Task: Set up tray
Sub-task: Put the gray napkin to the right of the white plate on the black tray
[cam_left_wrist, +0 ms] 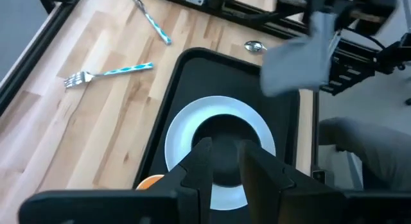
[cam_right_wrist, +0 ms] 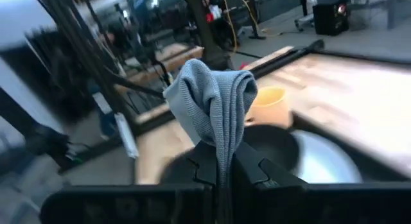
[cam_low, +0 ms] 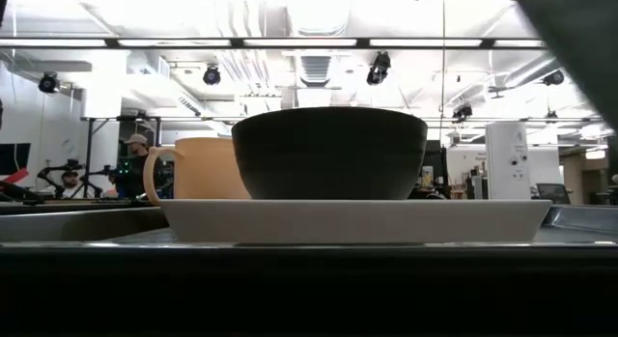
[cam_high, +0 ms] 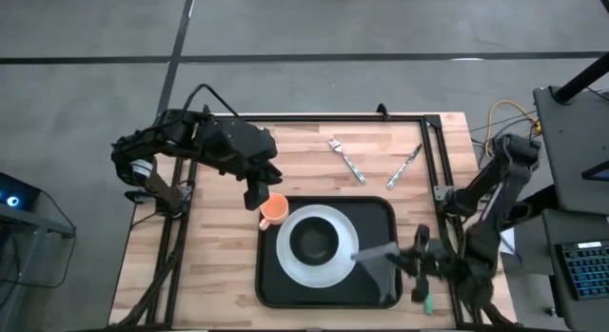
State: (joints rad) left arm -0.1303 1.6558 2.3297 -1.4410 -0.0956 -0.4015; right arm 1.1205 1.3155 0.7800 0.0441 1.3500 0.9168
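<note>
My left gripper (cam_high: 255, 193) hangs above the orange cup (cam_high: 273, 209), fingers slightly apart, holding nothing. The tray (cam_high: 381, 214) sits front-centre on the table, carrying the white plate (cam_high: 290, 255) and black bowl (cam_high: 314, 242). My right gripper (cam_high: 411, 261) is clamped on the grey cloth (cam_high: 379, 255) over the tray's right edge.

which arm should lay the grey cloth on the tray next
Right. The right gripper is shut on the grey cloth, holding it over the right edge of the tray. The left gripper is empty, above the orange cup at the tray's far left corner.
</note>
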